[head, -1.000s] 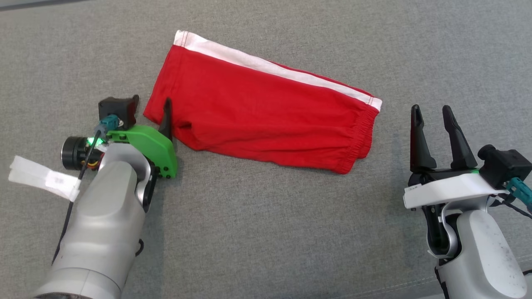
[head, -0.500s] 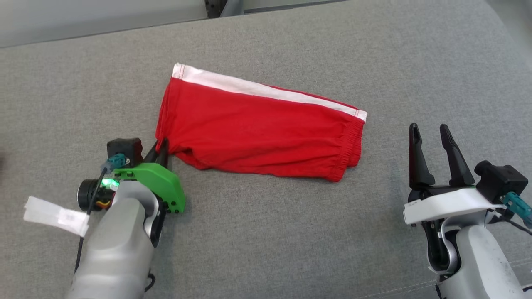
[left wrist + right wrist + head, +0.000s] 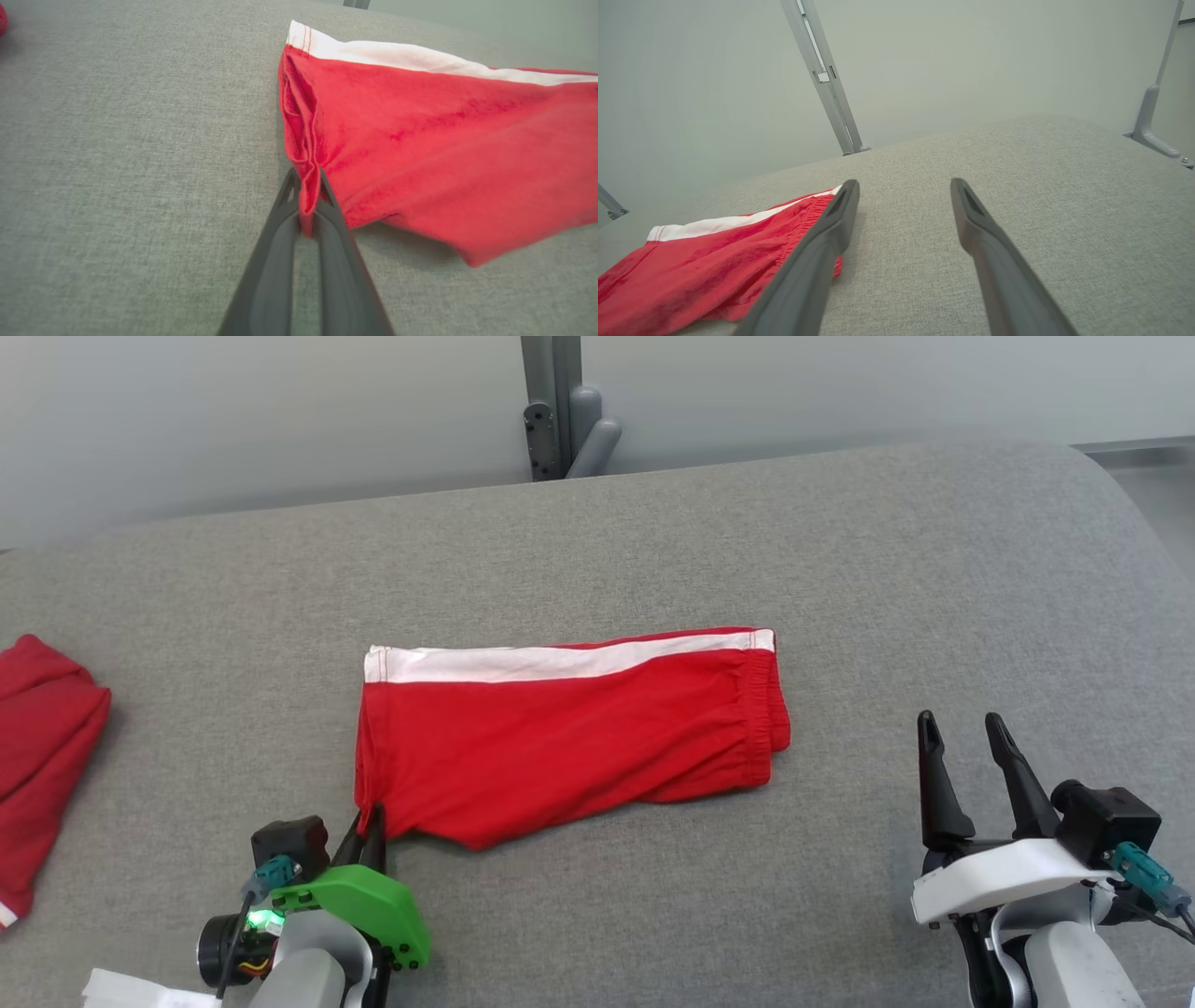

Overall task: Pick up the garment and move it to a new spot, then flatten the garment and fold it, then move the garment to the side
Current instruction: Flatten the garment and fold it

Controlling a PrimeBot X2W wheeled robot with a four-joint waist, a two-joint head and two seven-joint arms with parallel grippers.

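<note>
**Left gripper pinches the corner of the red shorts; right gripper stands spread beside them**

The garment (image 3: 560, 737), a pair of red shorts, lies folded lengthwise near the middle of the grey fabric-covered tabletop (image 3: 840, 541). A white stripe (image 3: 560, 663) runs along its far edge. The gathered waistband (image 3: 770, 719) forms the right end, and the leg hem (image 3: 366, 747) forms the left end. Most of the cloth lies flat, with a few shallow creases across the near side.

The left gripper (image 3: 372, 821) is at the near left corner of the garment, with its 2 dark fingers pressed together on the hem. In the left wrist view a narrow bunch of red cloth is pinched between the fingertips, and the fabric fans out from there toward the stripe. The cloth at that corner is pulled into a point.

The right gripper (image 3: 957, 728) is to the right of the waistband and apart from it. Its 2 fingers are spread with nothing between them, and the right wrist view shows bare grey fabric in the gap.

A 2nd red piece of clothing (image 3: 42, 737) lies at the left edge of the tabletop, well apart from the shorts. Behind the tabletop's far edge, a grey metal post (image 3: 551, 406) stands against a pale wall (image 3: 233, 411).
</note>
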